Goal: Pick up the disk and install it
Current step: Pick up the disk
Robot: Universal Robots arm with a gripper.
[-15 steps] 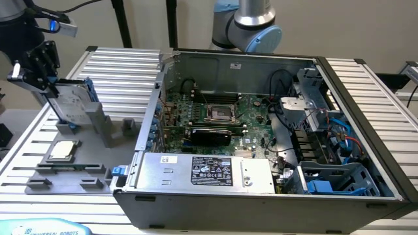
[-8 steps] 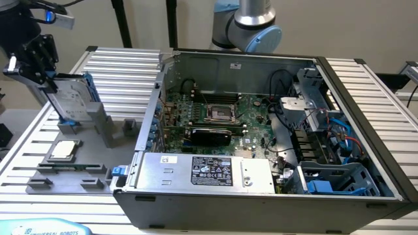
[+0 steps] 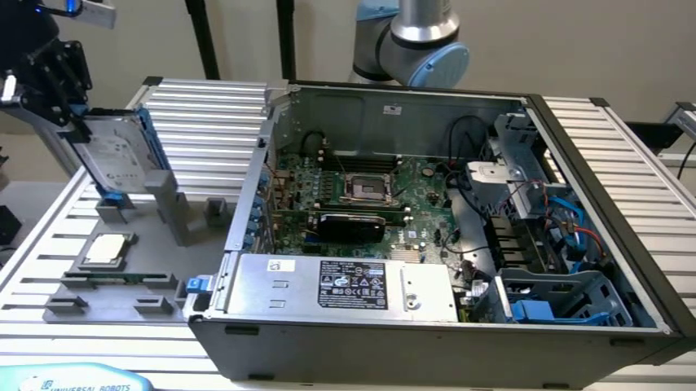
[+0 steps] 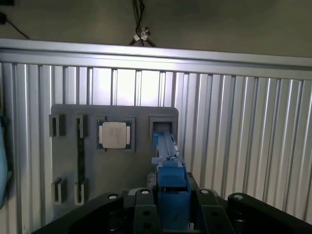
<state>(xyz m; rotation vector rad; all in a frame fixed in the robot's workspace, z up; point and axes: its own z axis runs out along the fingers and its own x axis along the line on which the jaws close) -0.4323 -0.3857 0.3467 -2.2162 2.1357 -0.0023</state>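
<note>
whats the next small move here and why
Probably a short, straight lift. The claw looks closed on the disk at its upper end, but the lower end seems to sit at the slot of the grey holder, so swinging toward the open case now might snag it.

You face a robotics lab bench: ribbed aluminium table [image 3: 207,106], open computer case [image 3: 435,342] (centre frame), robot arm [image 3: 419,41] at top.

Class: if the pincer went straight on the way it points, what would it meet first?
The pincer, closed on the disk, points at the grey holder. The disk's blue edge would probably reach the holder's slot beside the chip first; depth there is unclear.
</note>
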